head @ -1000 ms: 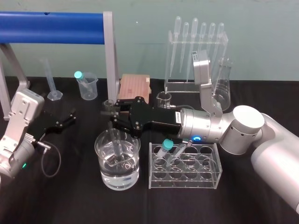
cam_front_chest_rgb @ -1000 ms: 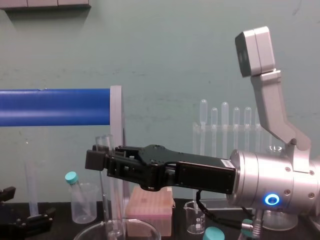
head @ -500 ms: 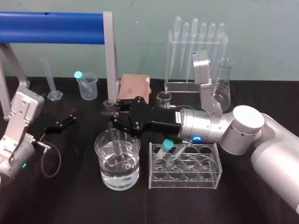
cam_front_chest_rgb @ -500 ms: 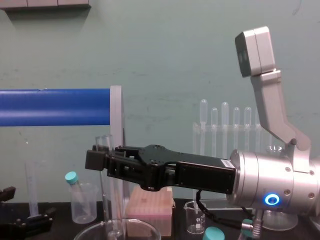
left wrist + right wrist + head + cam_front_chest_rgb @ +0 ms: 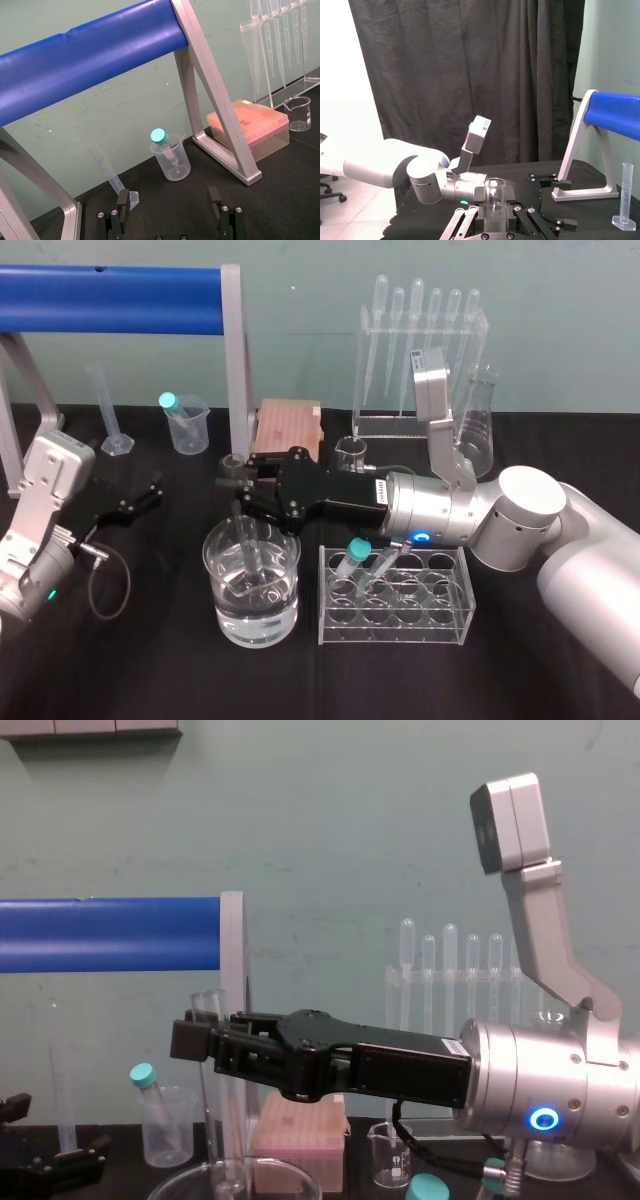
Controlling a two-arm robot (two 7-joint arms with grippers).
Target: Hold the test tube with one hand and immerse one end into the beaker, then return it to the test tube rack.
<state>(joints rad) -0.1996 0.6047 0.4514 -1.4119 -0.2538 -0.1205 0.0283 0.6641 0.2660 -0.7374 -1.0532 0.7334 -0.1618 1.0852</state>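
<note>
The test tube [image 5: 247, 543] stands nearly upright, its lower end down inside the beaker [image 5: 256, 618], which holds clear liquid. My right gripper [image 5: 240, 496] reaches in from the right and is shut on the tube's upper part, just above the beaker's rim. From the chest view the test tube [image 5: 209, 1012] rises above the right gripper [image 5: 198, 1042], and the beaker [image 5: 178, 1186] rim shows below. The right wrist view sees the test tube [image 5: 494, 199] from the side. The test tube rack [image 5: 395, 632] sits right of the beaker. My left gripper [image 5: 140, 498] rests open at the far left.
Two teal-capped tubes [image 5: 355, 552] lean in the rack. Behind stand a pink box [image 5: 287, 428], a small glass beaker [image 5: 350, 452], a pipette stand [image 5: 420, 360], a conical flask [image 5: 478, 425], a plastic cup [image 5: 186, 425] and a graduated cylinder [image 5: 108, 415]. A blue-barred frame [image 5: 120, 285] spans the back left.
</note>
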